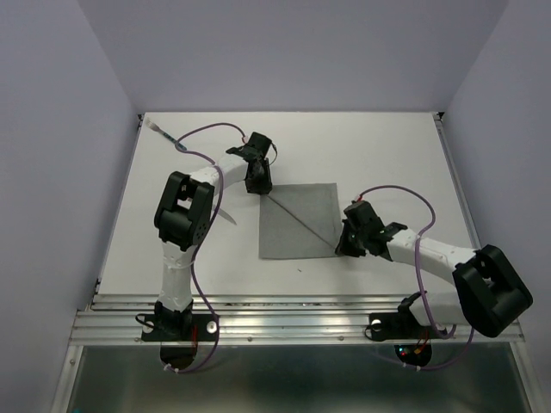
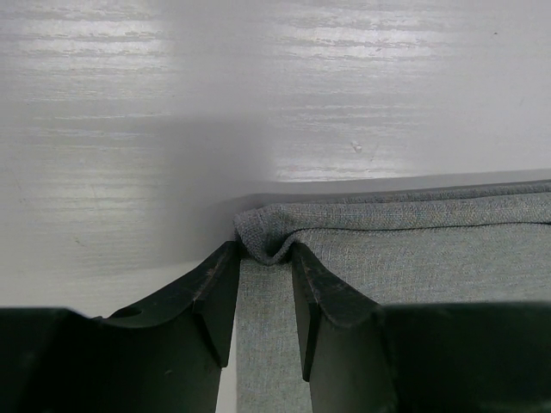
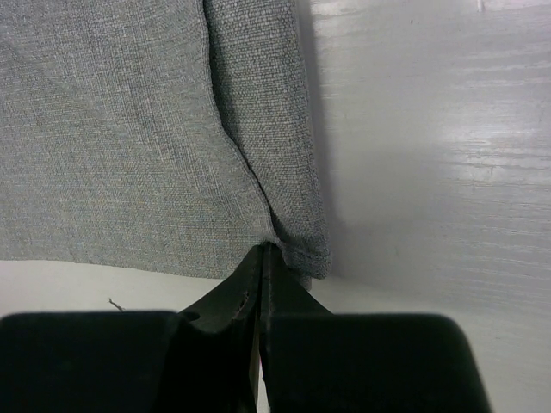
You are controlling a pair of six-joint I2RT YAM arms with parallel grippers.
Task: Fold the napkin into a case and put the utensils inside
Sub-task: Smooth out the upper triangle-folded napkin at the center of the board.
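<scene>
While both arms reach in, I see the white table (image 1: 387,155) with the grey napkin (image 1: 297,225) flat at its centre, one diagonal crease across it, not yet a case. Left gripper (image 2: 265,258) sits at the napkin's far-left corner, jaws half apart, cloth bunched between them. Right gripper (image 3: 263,251) is pinched tight on the near-right corner. One utensil (image 1: 164,133) lies at the table's far-left corner; a pale pointed tip (image 1: 226,216) shows beside the left arm.
</scene>
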